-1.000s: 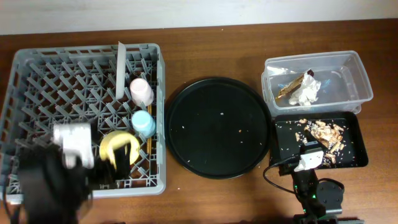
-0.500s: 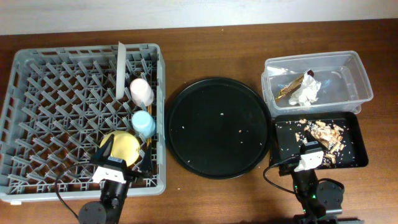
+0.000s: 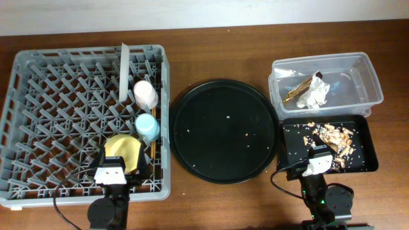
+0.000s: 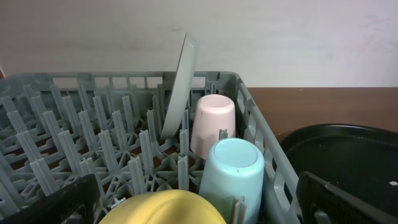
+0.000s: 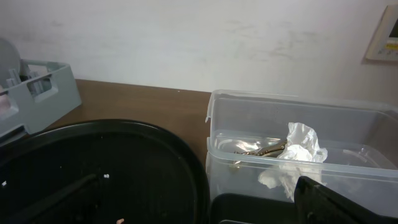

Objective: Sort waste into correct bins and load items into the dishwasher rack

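The grey dishwasher rack (image 3: 38, 56) holds the upright grey-green plate (image 3: 124, 70), the pink cup (image 3: 145, 94), the blue cup (image 3: 147, 126) and the yellow bowl (image 3: 123, 149). The chopsticks (image 3: 157, 148) lie along its right wall. My left gripper (image 3: 114, 171) is open at the rack's front edge, its jaws (image 4: 199, 211) wide apart on either side of the bowl (image 4: 161, 208). The clear tub (image 3: 374, 83) holds the napkin (image 3: 314, 94) and wrapper (image 3: 297, 89). The shallow black tray (image 3: 294, 153) holds food scraps (image 3: 332, 135). My right gripper (image 3: 317, 163) is open and empty at that tray's front edge.
The big round black tray (image 3: 217, 134) lies between the rack and the bins, with a few crumbs on it. In the right wrist view the tub (image 5: 292, 162) with the napkin (image 5: 298, 146) stands right ahead. A wall runs behind the table.
My left arm has come down at the rack's front edge. The yellow bowl stays in the rack. The right arm has not moved.
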